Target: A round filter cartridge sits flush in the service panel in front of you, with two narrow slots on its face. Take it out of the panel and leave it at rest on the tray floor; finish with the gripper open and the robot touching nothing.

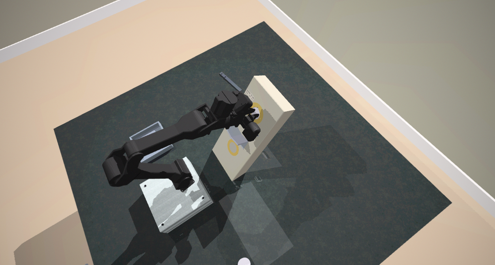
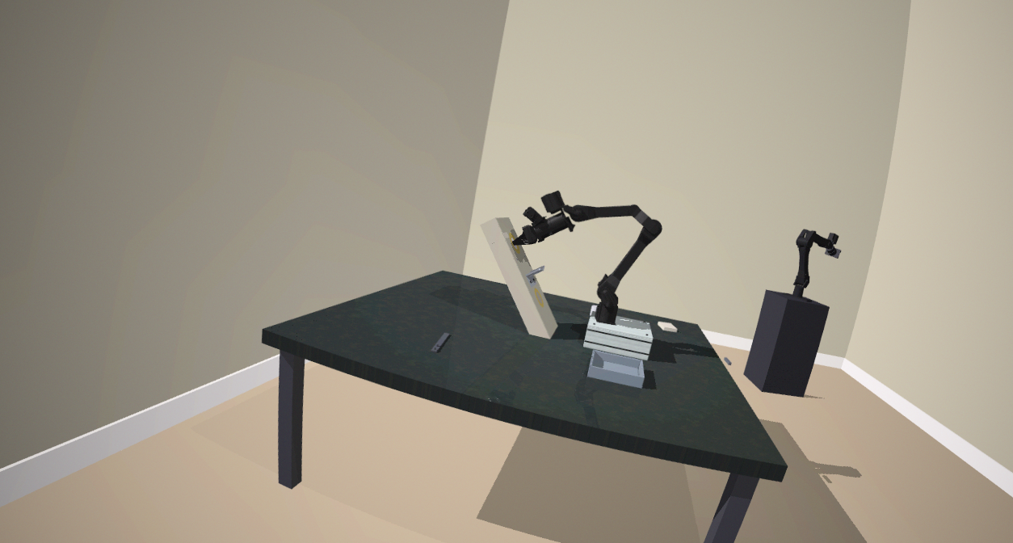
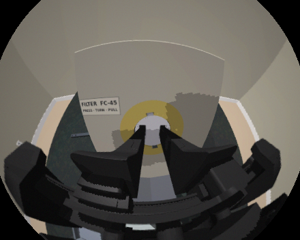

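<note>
The cream service panel (image 1: 254, 121) leans on the dark table; it also shows in the exterior view (image 2: 519, 277). The pale round filter cartridge (image 3: 151, 123) (image 1: 257, 112) sits in the panel inside a yellow ring. My gripper (image 3: 152, 128) points straight at the cartridge face, with a narrow gap between its fingers. Both fingertips are at the face, about where the slots lie; I cannot tell how deep they reach. The gripper also shows in the top and exterior views (image 1: 255, 115) (image 2: 517, 240). The grey tray stands on the table left of my arm, also in the exterior view (image 2: 616, 368).
A label (image 3: 99, 106) reads FILTER FC-45. A second yellow ring (image 1: 233, 147) and a grey bracket (image 1: 239, 137) sit lower on the panel. A grey bar (image 1: 230, 81) lies behind the panel. My base block (image 1: 176, 195) stands near the panel's foot. Another arm on a pedestal (image 2: 787, 341) stands beside the table.
</note>
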Controlling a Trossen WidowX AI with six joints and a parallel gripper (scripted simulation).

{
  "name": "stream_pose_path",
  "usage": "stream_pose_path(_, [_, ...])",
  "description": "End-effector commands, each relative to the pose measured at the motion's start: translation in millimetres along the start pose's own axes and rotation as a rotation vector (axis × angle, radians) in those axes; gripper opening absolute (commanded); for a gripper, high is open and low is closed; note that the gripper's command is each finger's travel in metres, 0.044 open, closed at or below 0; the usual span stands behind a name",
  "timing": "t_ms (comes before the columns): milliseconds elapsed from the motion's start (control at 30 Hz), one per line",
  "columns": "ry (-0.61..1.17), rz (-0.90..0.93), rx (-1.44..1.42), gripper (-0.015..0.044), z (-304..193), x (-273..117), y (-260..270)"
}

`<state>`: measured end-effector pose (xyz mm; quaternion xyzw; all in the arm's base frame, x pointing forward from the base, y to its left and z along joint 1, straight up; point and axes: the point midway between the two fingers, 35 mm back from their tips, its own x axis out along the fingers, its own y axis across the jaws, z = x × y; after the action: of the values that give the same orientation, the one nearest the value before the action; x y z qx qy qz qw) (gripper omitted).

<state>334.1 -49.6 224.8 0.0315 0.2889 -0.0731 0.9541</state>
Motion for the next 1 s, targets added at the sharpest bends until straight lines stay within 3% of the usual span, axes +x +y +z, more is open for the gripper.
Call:
stream_pose_path(0, [0.0,-0.003,0.002,0.0095,0.1,3.4,-0.4])
stream_pose_path(400, [-0.001,-0.003,0.002,0.0095,0.1,6.7,-0.4])
stream_pose_path(700, [0.0,0.0,0.0,0.0035,-0.1,3.0,0.0])
stream_pose_path(767, [0.0,0.0,0.0,0.0,-0.1,3.0,0.0])
stream_pose_path(967, [0.0,-0.002,0.098,0.0,0.0,5.3,-0.2])
